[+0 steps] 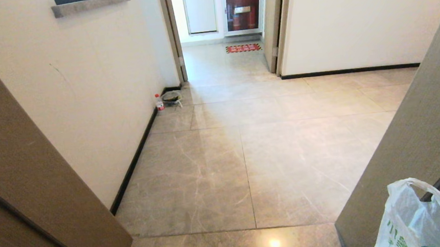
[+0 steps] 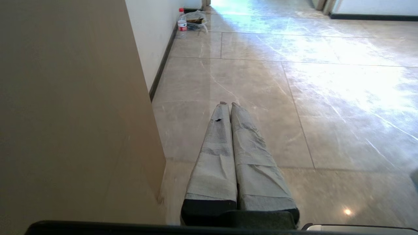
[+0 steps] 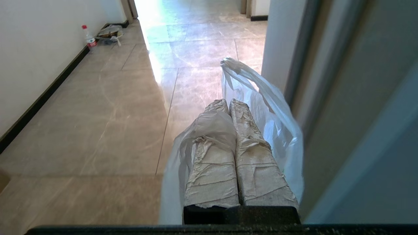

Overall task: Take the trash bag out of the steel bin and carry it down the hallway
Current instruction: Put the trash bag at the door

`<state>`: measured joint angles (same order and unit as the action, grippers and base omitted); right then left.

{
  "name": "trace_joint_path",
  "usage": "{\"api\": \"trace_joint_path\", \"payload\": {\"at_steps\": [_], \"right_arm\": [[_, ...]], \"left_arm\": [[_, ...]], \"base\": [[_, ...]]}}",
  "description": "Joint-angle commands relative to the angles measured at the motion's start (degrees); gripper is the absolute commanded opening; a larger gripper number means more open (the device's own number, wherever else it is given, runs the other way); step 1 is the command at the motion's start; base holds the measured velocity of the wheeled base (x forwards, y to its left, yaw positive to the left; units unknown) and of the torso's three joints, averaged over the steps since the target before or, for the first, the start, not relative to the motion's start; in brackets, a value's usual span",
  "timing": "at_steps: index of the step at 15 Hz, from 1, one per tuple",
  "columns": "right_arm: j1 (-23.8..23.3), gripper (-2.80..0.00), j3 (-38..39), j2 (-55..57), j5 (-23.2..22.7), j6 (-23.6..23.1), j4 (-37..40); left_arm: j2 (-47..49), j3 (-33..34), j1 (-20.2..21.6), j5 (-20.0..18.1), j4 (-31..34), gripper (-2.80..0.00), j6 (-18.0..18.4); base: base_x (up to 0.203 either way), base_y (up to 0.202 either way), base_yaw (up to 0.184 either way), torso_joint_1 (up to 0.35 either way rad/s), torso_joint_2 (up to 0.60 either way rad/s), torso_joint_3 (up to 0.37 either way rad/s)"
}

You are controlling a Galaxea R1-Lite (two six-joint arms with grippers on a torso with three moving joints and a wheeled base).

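Glossy marbled hallway (image 1: 246,156) floor ahead, seen through a doorway. Trash bag (image 3: 261,107) draped over right gripper (image 3: 228,102), jaws pinched tight on it. Left gripper (image 2: 228,104) jaws closed, holding nothing.

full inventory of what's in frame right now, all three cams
trash bag: 1, translucent white with green print, draped over the right gripper, beside the door frame on the robot's right
water bottle: 1, clear with red cap and label, on the floor against the left wall
litter pile: 1, dark stuff in clear plastic, on the floor next to the bottle
floor sign: 1, red striped, on the tiles beyond the far doorway
extinguisher cabinet: 1, glass-fronted with red inside, far wall
door frames: 2, grey-brown, either side of the robot
left gripper: 1, grey wrapped fingers, shut, empty, over the floor
right gripper: 1, grey wrapped fingers, shut on the bag
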<state>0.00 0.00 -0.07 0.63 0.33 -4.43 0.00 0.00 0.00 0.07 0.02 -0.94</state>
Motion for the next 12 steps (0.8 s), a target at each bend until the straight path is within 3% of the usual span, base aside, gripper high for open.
{"api": "trace_joint_path", "payload": {"at_steps": [1,12], "right_arm": [[0.0,-2.8,1.8,0.0,-0.1,0.0,0.0],[0.0,-2.8,1.8,0.0,-0.1,0.0,0.0]], "left_arm": [[0.0,0.1,0.0,0.0,0.0,-2.8,0.0],[0.0,0.0,0.0,0.0,0.0,-2.8,0.1]], "base": [[0.194,0.0,0.0,0.002,0.0,0.001],[0.189,0.0,0.001,0.003,0.0,0.001]]}}
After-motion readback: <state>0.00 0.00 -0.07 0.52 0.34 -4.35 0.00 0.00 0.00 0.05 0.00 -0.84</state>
